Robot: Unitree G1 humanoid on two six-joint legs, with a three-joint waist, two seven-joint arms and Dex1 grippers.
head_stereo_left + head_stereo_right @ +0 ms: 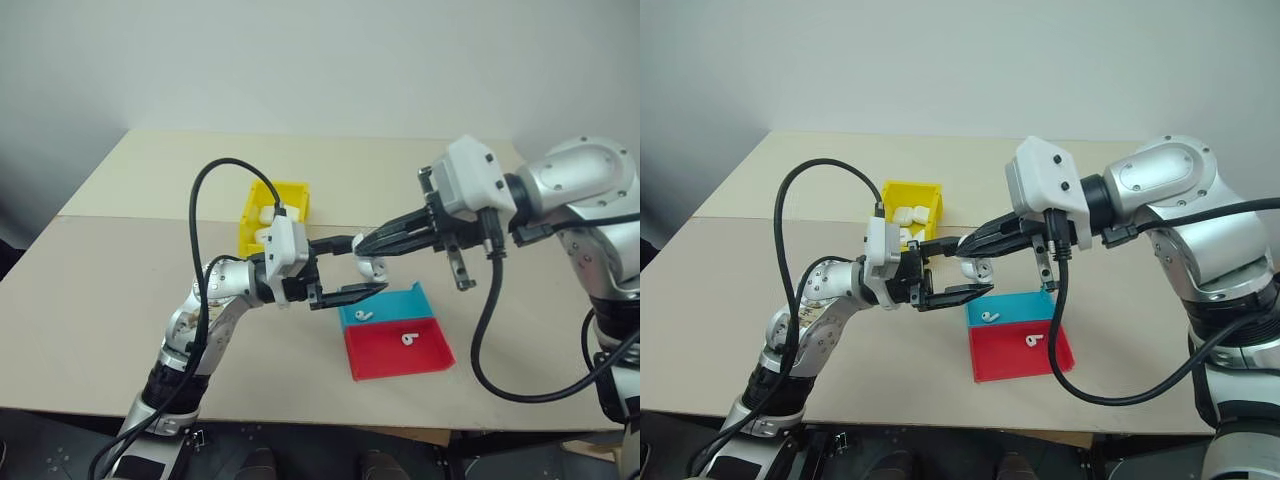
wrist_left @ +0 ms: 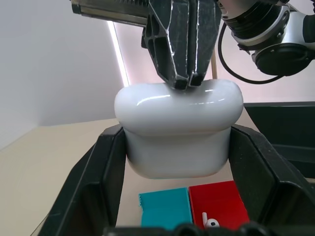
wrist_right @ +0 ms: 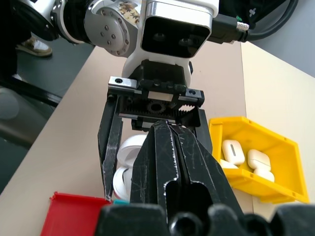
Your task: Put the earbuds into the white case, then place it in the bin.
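Note:
My left gripper (image 1: 360,268) is shut on the white case (image 2: 177,128), which it holds in the air above the table. One black finger (image 2: 106,172) lies against each side of the case. My right gripper (image 1: 364,243) is shut, and its joined tips (image 2: 187,81) touch the case's top edge. I see nothing between them. One earbud (image 1: 363,316) lies in the blue tray (image 1: 420,300), another earbud (image 1: 408,338) in the red tray (image 1: 400,365), both just below the case. The yellow bin (image 1: 295,190) stands behind my left gripper. Whether the case's lid is open I cannot tell.
Several other white cases (image 3: 246,157) lie in the yellow bin. The blue and red trays sit one behind the other near the table's front edge. The beige table (image 1: 120,280) stretches wide to the left and to the back. A black cable (image 1: 200,200) loops above the left arm.

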